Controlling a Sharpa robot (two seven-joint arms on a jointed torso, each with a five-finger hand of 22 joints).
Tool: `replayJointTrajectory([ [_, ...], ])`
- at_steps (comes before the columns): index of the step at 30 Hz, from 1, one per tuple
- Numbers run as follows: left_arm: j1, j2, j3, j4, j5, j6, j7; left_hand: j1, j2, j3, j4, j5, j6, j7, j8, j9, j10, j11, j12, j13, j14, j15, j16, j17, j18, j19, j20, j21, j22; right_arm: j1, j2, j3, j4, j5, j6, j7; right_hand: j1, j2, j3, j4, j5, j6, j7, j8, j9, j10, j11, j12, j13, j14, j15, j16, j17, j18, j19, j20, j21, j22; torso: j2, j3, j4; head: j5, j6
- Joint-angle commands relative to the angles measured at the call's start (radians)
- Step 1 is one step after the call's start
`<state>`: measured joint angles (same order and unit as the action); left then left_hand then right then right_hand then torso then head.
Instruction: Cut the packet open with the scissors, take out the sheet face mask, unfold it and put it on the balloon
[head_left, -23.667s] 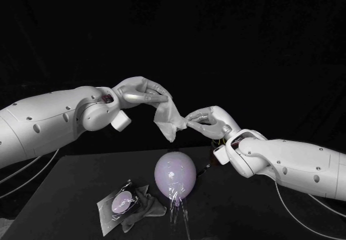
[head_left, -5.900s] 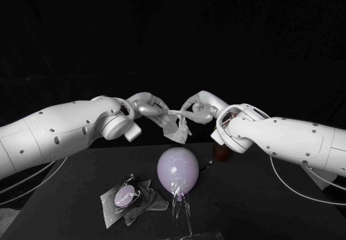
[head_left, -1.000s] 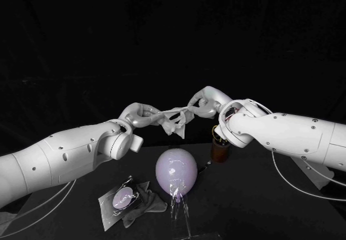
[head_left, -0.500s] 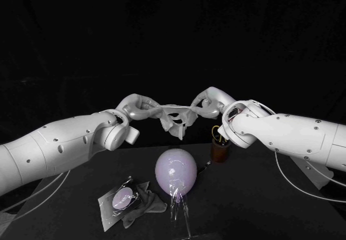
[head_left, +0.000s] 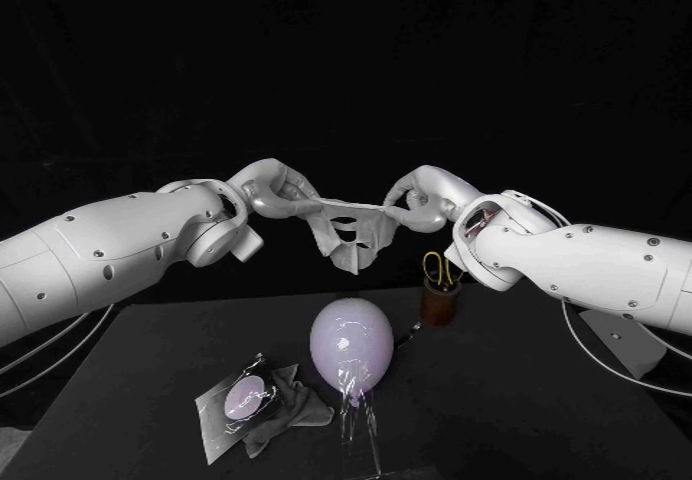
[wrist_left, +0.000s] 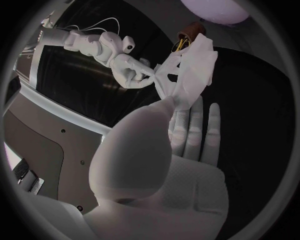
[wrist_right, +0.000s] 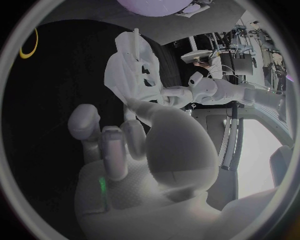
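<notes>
Packet (head_left: 242, 405): flat on the bench (head_left: 577, 420), near left, with a crumpled grey piece (head_left: 300, 408) touching its right side. It plays no part in the coming move.

Left hand (head_left: 271, 193): raised well above the bench, clamped on the left top corner of the sheet mask (head_left: 351, 232). In my left wrist view the thumb presses the sheet against the fingers, and the other fingers lie straight.

Sheet mask: in the air between my 2 hands. The top edge is drawn into a nearly level line and the rest hangs in a loose, pointed fold. It is open across the top but not yet flat lower down. Cut-outs show in it.

Balloon (head_left: 353, 345): on the bench directly below the sheet mask and apart from it, about midway between the 2 hands, so neither is nearer. Its long axis appears to run away from me, narrow end toward me, over a strip of clear film (head_left: 356, 425). The stretched top edge crosses that axis roughly square. I judge the coming move to be a straight descent with both hands together, and the hanging fold would touch first.

Right hand (head_left: 415, 200): level with the left, fingers pinched on the right top corner.

Scissors (head_left: 437, 268): upright in a brown holder (head_left: 440, 303), just right of the balloon and under my right wrist. They could snag on the way down.
</notes>
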<state>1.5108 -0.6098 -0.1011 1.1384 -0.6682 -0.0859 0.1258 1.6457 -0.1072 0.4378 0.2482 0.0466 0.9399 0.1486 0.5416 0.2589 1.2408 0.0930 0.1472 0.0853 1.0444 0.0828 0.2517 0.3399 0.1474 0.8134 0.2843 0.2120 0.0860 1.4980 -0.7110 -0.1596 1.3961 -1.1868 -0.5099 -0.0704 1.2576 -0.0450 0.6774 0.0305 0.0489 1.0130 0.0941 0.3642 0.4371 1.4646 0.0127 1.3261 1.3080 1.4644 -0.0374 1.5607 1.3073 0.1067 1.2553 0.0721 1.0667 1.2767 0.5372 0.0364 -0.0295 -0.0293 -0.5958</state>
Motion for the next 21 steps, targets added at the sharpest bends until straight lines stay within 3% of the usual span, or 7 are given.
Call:
replayJointTrajectory([
  [1,0.005,0.004,0.001,-0.002,-0.130,0.102,-0.043,-0.002,-0.009,0.007,0.001,0.002,0.007,0.000,-0.003,0.074,0.005,0.002,0.004,0.001,0.004,0.000,0.005,0.002,0.014,0.007,0.001,0.005,0.001,0.008,-0.004,0.002,0.005,-0.085,0.014,0.041,-0.007,0.001,0.004,0.000,0.003,0.014,-0.005,0.016,0.008,0.013,0.000,0.004,0.100,0.103,-0.006,0.007,0.255,0.004,0.009,-0.003,0.010,0.002,0.001,-0.0010,0.0008,-0.002,0.002],
  [12,0.010,0.013,0.000,-0.027,-0.189,0.102,-0.057,-0.008,-0.011,0.012,-0.003,0.002,0.008,-0.001,-0.004,0.077,0.006,0.001,0.006,0.004,0.004,-0.001,0.009,0.006,0.015,0.008,0.001,0.008,0.002,0.049,-0.006,0.004,0.018,-0.126,0.035,0.026,-0.009,-0.001,0.004,0.001,0.003,0.014,-0.005,0.016,0.008,0.016,0.000,0.011,0.105,0.105,-0.006,0.009,0.260,0.003,0.014,-0.003,0.017,0.006,0.002,-0.0029,0.0012,-0.003,0.004],
  [21,0.010,0.007,0.000,-0.044,-0.088,0.101,-0.061,-0.014,-0.013,0.017,-0.006,0.002,0.010,-0.001,-0.005,0.079,0.007,0.000,0.009,0.006,0.003,-0.002,0.015,0.011,0.017,0.012,0.001,0.012,0.005,0.081,-0.001,0.005,0.014,-0.274,0.197,-0.048,-0.008,-0.005,0.003,0.000,0.003,0.016,-0.007,0.017,0.008,0.019,-0.001,0.016,0.108,0.106,-0.006,0.010,0.263,0.002,0.015,-0.003,0.019,0.009,0.001,-0.0025,0.0007,-0.007,0.005],
])
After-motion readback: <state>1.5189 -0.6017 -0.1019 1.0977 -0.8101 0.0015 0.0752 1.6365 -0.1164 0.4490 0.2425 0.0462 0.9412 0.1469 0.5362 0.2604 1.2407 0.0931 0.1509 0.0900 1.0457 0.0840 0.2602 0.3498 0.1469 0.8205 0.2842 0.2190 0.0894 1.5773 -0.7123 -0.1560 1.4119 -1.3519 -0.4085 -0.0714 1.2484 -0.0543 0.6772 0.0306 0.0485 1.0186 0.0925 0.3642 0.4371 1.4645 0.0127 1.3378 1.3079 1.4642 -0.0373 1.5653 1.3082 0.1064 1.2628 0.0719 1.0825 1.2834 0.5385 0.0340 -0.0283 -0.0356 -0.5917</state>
